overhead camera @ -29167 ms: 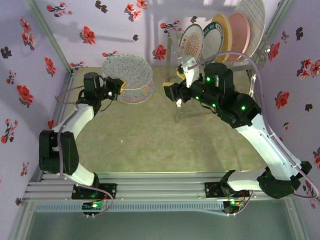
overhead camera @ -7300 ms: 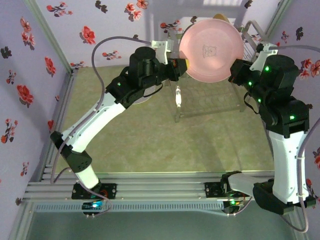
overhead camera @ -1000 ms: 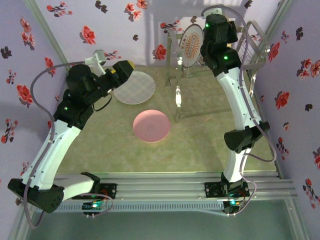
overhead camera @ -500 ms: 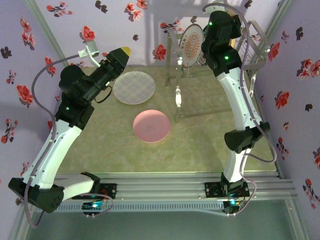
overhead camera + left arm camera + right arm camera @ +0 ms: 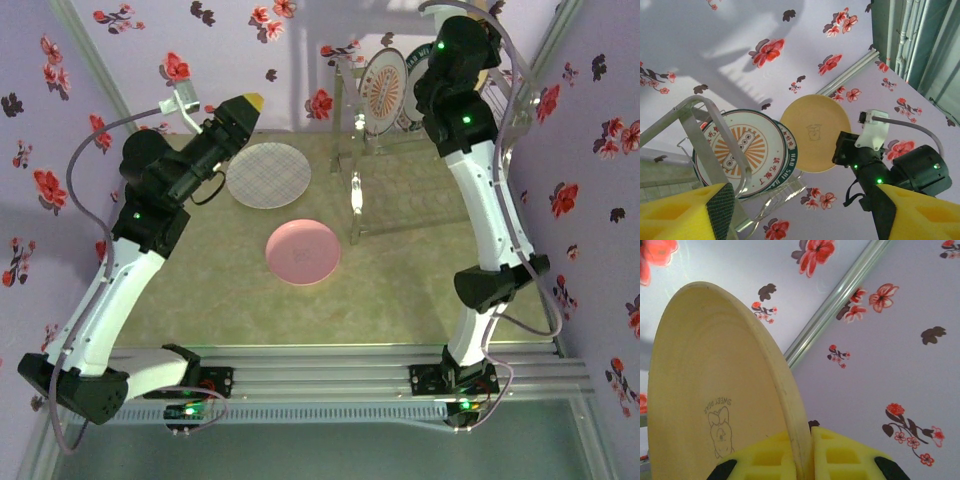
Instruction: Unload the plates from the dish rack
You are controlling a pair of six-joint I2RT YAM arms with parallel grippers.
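Currently, item by item.

- Dish rack (image 5: pixel 355 195): chrome tube-and-wire frame, standing at the far right corner of the tabletop (image 5: pixel 400 290).
- Orange-sunburst plate (image 5: pixel 384 88): upright on edge in the rack's top tier, at its left end.
- Green-rimmed plate (image 5: pixel 785 155): upright just behind the sunburst plate, overlapping it.
- Yellow plate (image 5: pixel 710 380): on edge, raised high at the rack end of the table, near the flowered wall. Whether its lower edge is free of the rack wires cannot be told.
- Right gripper (image 5: pixel 802 452): jaws narrow, yellow pads (image 5: pixel 840 457) pinching the yellow plate's rim from both faces.
- Grid plate (image 5: pixel 267 175): flat on the tabletop, left of the rack and toward the far edge.
- Pink plate (image 5: pixel 303 251): flat near the middle of the tabletop, just nearer than the grid plate and apart from it.
- Left gripper (image 5: pixel 238 112): lifted above the far left part of the tabletop, jaws wide apart with nothing between them, pointing toward the rack.
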